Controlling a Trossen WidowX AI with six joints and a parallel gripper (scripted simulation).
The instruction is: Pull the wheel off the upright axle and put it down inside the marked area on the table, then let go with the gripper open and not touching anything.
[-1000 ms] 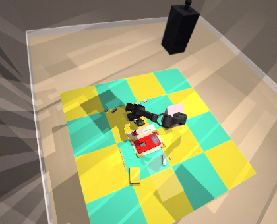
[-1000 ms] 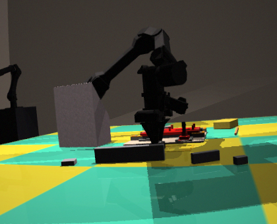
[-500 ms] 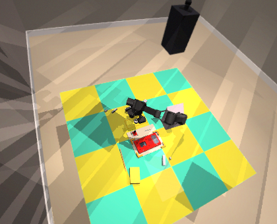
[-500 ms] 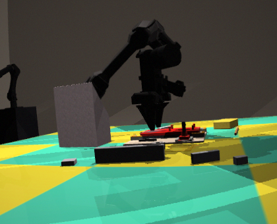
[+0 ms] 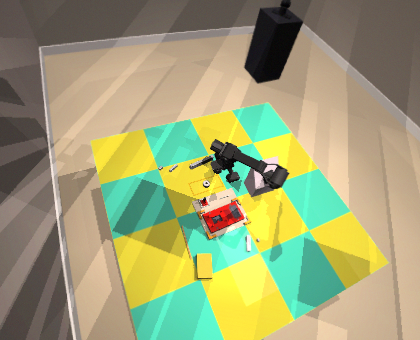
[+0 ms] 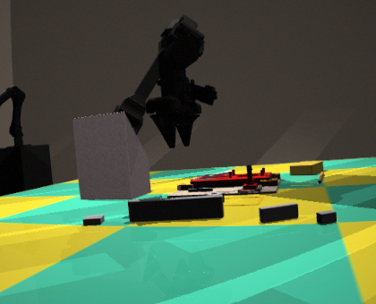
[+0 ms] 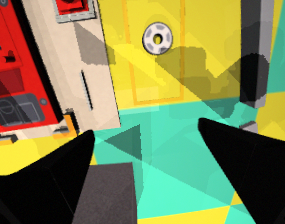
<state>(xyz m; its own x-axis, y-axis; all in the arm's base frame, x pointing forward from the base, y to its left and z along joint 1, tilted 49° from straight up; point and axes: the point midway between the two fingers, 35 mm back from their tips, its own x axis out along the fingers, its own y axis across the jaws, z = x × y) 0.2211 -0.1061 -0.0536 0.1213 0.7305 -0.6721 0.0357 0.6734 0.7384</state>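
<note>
The gripper (image 7: pixel 143 150) hangs with its two dark fingers spread wide and nothing between them, lifted well above the table (image 6: pixel 187 268) (the exterior view shows open air under the fingertips). That fits the last demand of the task: jaws apart and touching nothing.

Just beyond the fingertips in the wrist view lies the wheel (image 7: pixel 158 38), flat on a yellow square with its hub hole facing up. It sits within the thin orange outline of the marked area (image 7: pixel 158 95), near that outline's middle, and lying flat it has no way to roll off. By my judgement the placement is done and little remains but to hold off.

To one side of the outline stands the red-and-cream fixture board (image 5: pixel 223 216), and the upright axle (image 6: pixel 249 171) rises from it bare, as it should once the wheel is off. A long dark bar (image 7: pixel 255 50) lies along the other side of the marked area, apart from the wheel.

Farther back, the grey block (image 6: pixel 108 154) stands by the arm's base.
</note>
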